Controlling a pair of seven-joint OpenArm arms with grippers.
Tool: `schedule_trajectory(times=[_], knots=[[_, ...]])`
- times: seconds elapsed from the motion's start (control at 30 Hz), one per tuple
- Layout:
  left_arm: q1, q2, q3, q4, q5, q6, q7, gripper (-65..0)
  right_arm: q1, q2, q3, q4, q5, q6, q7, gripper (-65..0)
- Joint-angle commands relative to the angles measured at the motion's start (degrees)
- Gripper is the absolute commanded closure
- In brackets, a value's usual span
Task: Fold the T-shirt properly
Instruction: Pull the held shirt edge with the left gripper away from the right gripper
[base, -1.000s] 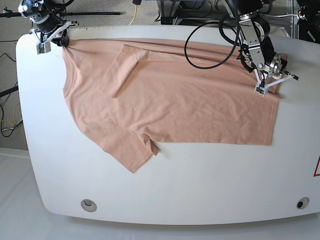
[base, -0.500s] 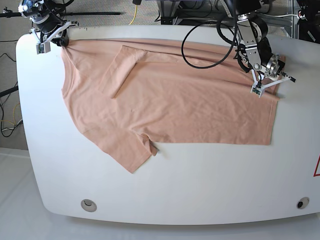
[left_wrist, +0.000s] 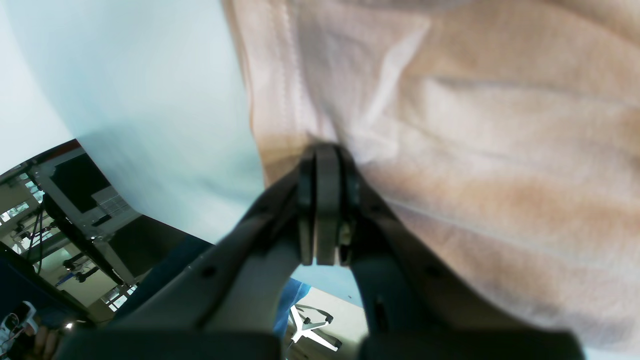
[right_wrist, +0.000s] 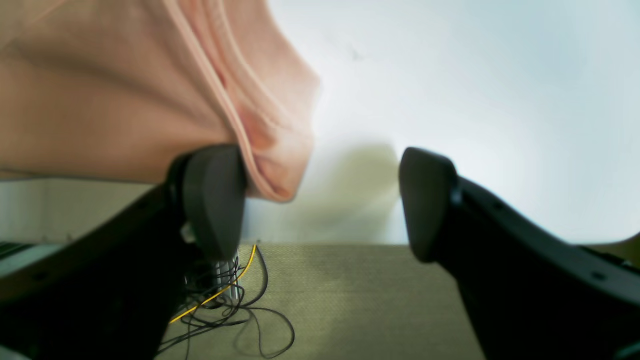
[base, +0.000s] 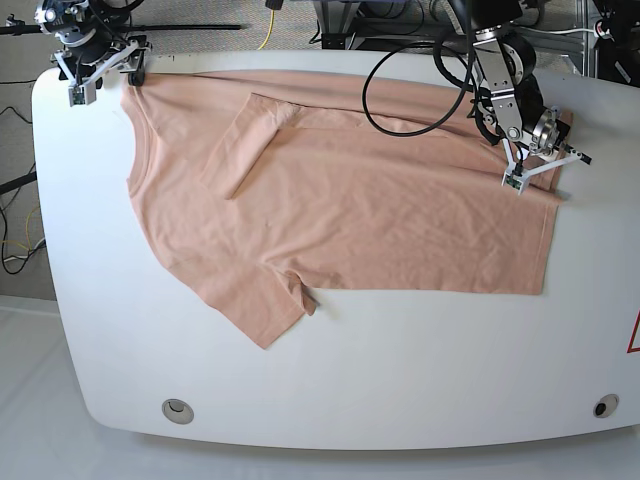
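Note:
The peach T-shirt lies spread flat on the white table, collar end to the left, with one sleeve folded onto the body and the other pointing to the front. My left gripper is at the shirt's back right corner. In the left wrist view it is shut, pinching puckered fabric beside the hem edge. My right gripper is at the table's back left corner. In the right wrist view it is open, and the shirt's corner rests against one finger.
A black cable loop hangs over the shirt's back edge by the left arm. The table's back edge is right under my right gripper, with floor and loose wires beyond. Two round holes sit near the front edge.
My right gripper has opened, let go of the shirt's back left corner and pulled back a little. My left gripper stayed shut on the fabric and shifted slightly.

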Motion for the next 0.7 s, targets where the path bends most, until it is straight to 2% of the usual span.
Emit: schedule_trajectory(times=[0.0, 0.23, 0.47, 0.67], knots=[[1.07, 1.54, 0.22, -2.11, -8.12, -4.38, -1.92, 0.0, -0.91, 0.09, 0.18, 1.90, -1.87, -0.45, -2.24, -43.3], [0.98, 1.54, 0.31, -2.11, -8.12, -4.38, -1.92, 0.0, -0.91, -0.18, 0.18, 5.33, -1.87, -0.45, -2.42, -43.5], [0.37, 2.06, 0.39, 1.15, -8.12, -4.38, -1.57, 0.0, -0.38, -0.18, 0.18, 8.93, -1.87, -0.45, -6.11, -43.6], [0.19, 2.06, 2.50, 5.19, -8.12, -4.38, 2.04, 0.0, 0.59, -0.26, 0.09, 10.78, -1.87, -0.45, -8.13, -43.6]])
